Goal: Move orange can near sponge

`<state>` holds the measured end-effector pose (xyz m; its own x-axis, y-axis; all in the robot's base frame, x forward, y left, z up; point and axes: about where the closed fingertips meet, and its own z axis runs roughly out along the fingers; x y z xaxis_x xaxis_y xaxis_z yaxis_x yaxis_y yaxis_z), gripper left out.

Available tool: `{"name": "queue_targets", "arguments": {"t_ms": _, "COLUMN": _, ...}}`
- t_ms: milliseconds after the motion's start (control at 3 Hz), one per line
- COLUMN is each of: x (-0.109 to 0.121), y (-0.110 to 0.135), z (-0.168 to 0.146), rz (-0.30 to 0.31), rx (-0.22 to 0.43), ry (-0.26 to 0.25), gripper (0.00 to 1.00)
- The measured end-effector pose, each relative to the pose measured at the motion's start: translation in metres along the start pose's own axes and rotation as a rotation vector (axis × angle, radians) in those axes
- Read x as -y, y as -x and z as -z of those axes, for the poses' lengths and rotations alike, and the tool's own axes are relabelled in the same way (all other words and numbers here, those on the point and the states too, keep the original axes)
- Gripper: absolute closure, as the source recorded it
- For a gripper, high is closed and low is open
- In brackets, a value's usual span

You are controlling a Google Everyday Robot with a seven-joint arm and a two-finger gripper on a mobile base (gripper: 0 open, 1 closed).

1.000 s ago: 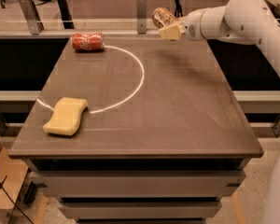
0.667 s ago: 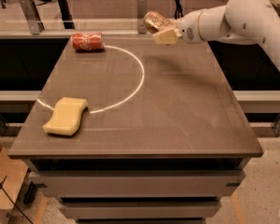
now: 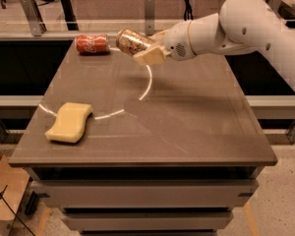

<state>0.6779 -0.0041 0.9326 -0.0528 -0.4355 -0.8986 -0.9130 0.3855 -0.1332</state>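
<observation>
The orange can (image 3: 130, 41), copper-coloured with pale markings, is held tilted on its side in the air above the far middle of the table. My gripper (image 3: 146, 50) is shut on the orange can, the white arm reaching in from the right. The sponge (image 3: 70, 122), pale yellow and wavy, lies flat near the table's front left, well apart from the can and below-left of it.
A red cola can (image 3: 92, 44) lies on its side at the table's far left, just left of the held can. A white arc line (image 3: 146, 84) crosses the brown table (image 3: 187, 132). A rail and dark gaps lie behind the table.
My gripper has carried the orange can leftward and slightly forward, from over the table's far right edge toward its far middle. The sponge and red can have not moved.
</observation>
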Motion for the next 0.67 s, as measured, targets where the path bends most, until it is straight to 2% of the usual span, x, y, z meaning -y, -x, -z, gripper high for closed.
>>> {"name": "queue_targets", "arguments": {"t_ms": 333, "x": -0.053, "y": 0.009, "z": -0.013, "rz": 0.033, "rx": 0.020, "ry": 0.130, "gripper": 1.00}}
{"name": "queue_targets", "arguments": {"t_ms": 667, "x": -0.093, "y": 0.005, "z": -0.025, "rz": 0.029, "rx": 0.025, "ry": 0.220, "gripper": 1.00}}
